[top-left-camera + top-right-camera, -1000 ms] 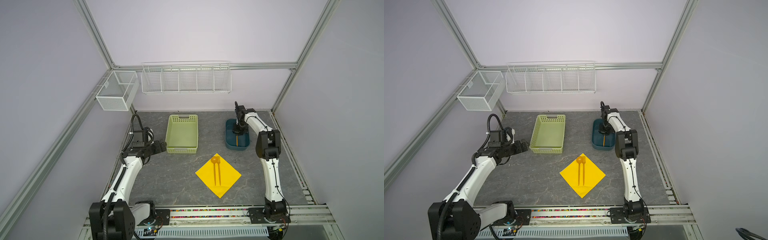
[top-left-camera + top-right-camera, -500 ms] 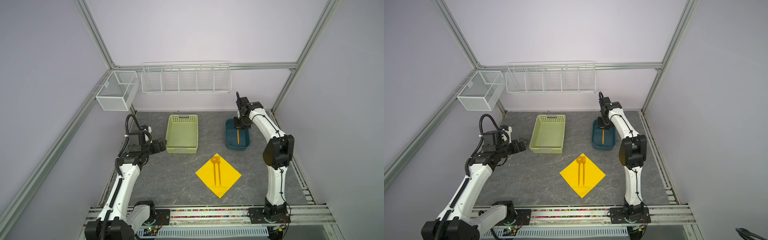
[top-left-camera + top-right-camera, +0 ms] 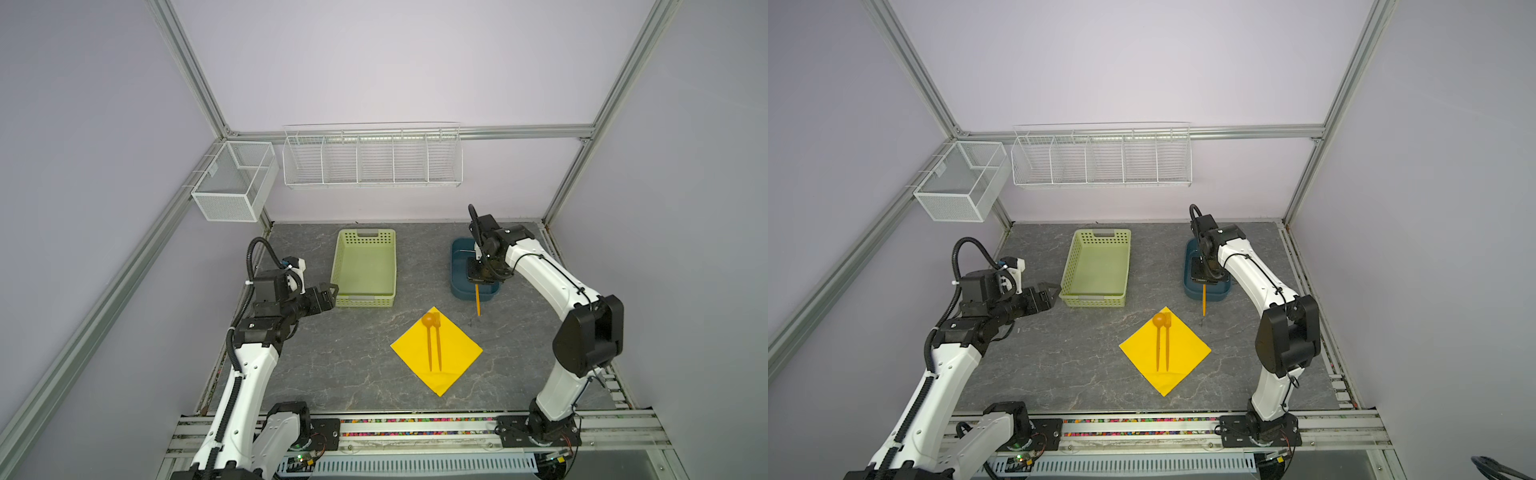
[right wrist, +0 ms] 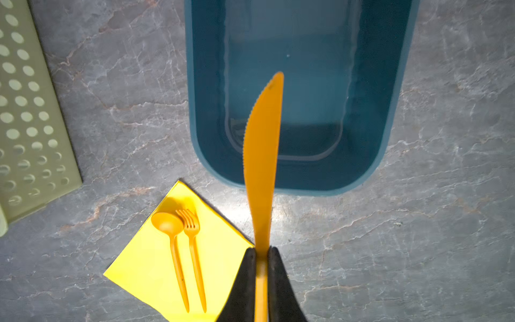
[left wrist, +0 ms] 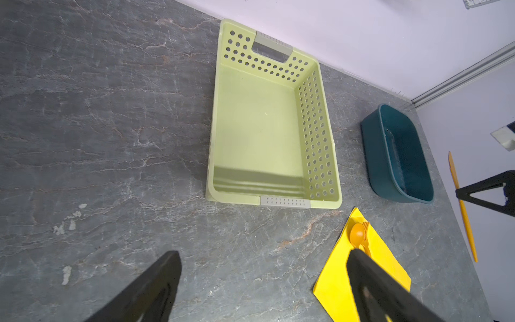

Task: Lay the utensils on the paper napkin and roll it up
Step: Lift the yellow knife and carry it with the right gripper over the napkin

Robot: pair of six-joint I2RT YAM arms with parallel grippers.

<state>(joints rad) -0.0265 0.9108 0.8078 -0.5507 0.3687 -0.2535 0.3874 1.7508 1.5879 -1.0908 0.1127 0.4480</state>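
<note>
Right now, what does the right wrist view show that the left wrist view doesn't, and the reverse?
Right wrist only: the right gripper seen close, shut on the orange plastic knife, serrated edge clear.
Left wrist only: the left gripper, open, and the whole pale green perforated plastic basket, empty.
Both: the bright yellow paper napkin carrying the orange round-bowled spoon and orange fork, the dark teal plastic tub, the knife.

The right jaws have lifted out of the blue tub (image 3: 458, 268), the knife (image 3: 478, 302) clamped between them now hanging below them. The left arm (image 3: 253, 365) is still beside the green basket.
</note>
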